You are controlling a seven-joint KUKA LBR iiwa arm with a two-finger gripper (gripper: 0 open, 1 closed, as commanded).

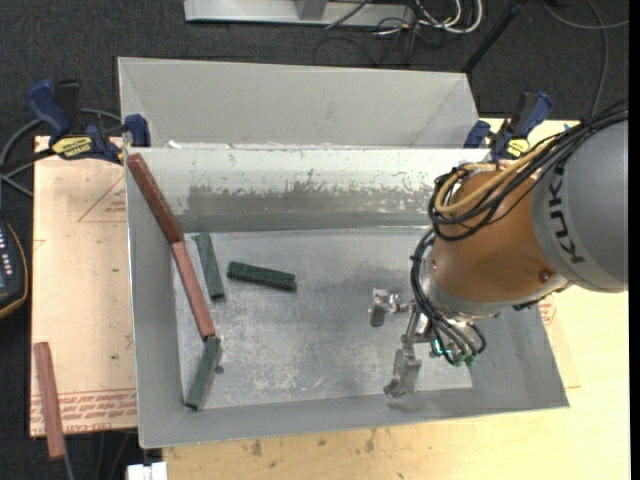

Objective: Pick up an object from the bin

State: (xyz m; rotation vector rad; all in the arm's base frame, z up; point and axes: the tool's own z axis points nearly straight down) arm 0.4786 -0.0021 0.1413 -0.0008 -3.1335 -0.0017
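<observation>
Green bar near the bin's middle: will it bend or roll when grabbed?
The green bar looks straight and flat-faced, so it is probably stiff and unlikely to roll. It lies flat on the metal floor, apart from the other bars, so a push may just slide it.

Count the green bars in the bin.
3 green bars: one along the left side, one lying just right of it, one in the lower left corner. The arm may hide more on the right.
</observation>
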